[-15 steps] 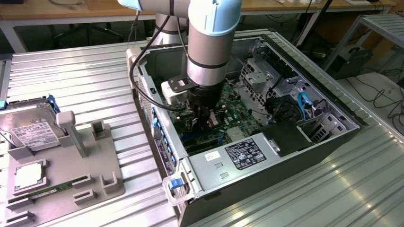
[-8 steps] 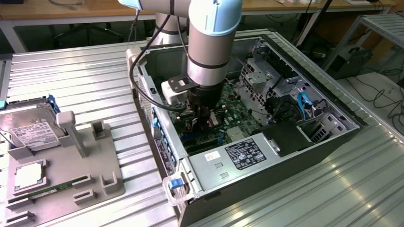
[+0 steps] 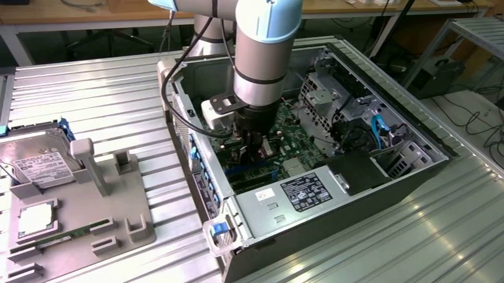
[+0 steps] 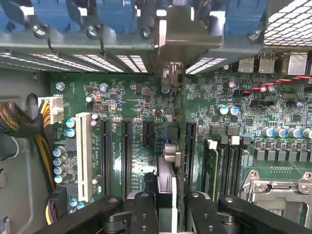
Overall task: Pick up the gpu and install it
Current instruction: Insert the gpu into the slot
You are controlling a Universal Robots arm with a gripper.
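The grey-and-blue robot arm [image 3: 264, 53] reaches down into the open black computer case [image 3: 331, 177] on the ribbed metal table [image 3: 94, 94]. Its black fingers [image 4: 146, 212] are clamped on the thin dark graphics card [image 4: 168, 165], held edge-on and upright just over the green motherboard [image 4: 131, 97], among the long black slots. At the exterior view's left a grey tray [image 3: 87, 212] holds a silver hard drive [image 3: 39, 165].

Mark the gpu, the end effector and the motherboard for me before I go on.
gpu [image 4: 169, 165]: wrist view, top edge of the card, held edge-on over the slots.
end effector [image 4: 166, 207]: wrist view, midway between the black fingertips gripping the card.
motherboard [image 4: 131, 97]: wrist view, bare green board above the slots.
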